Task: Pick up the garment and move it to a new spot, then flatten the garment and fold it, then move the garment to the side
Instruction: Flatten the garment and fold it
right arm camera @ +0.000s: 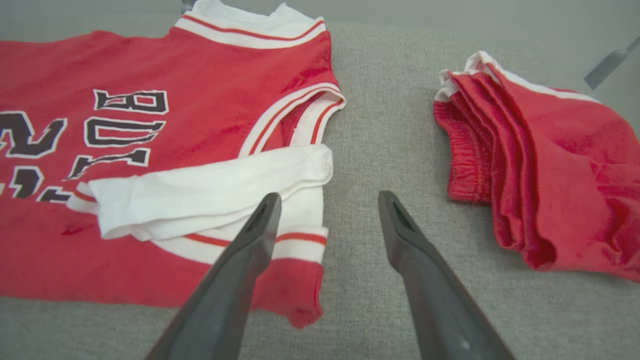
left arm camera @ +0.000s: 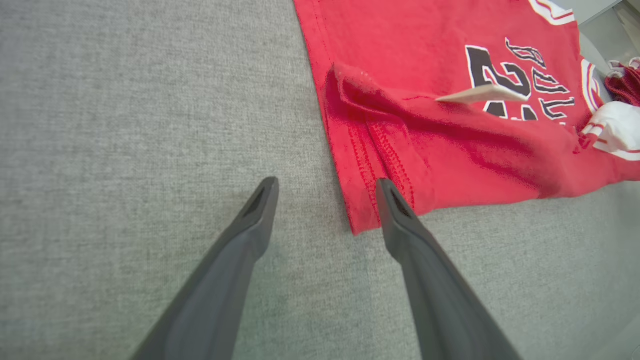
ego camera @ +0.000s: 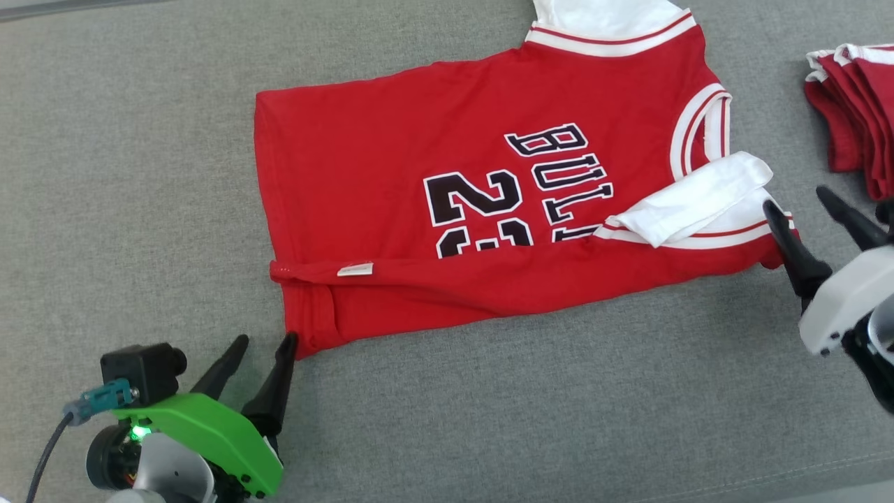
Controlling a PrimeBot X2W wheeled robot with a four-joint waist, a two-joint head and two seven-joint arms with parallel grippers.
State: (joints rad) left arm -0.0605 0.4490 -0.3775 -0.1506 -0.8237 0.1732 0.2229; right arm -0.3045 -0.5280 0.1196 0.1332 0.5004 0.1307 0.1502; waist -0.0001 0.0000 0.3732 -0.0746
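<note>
The jersey [ego camera: 391, 175] lies on the grey mat [ego camera: 126, 175], its near long side folded up over the print. The left gripper [ego camera: 265, 339] at the hem corner and the right gripper [ego camera: 795, 197] by the white sleeve flank that fold's ends, fingers apart and holding nothing, probably so they can work the fold together. Bare mat lies left and in front, while a pile of red clothes [ego camera: 855, 112] crowds the right.

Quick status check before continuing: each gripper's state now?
Left gripper: open, holding nothing, at the red printed fabric jersey's hem corner.
Right gripper: open, holding nothing.

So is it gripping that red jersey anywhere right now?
No, nothing is held. The left gripper and right gripper stand open at the red jersey's two near corners.
</note>
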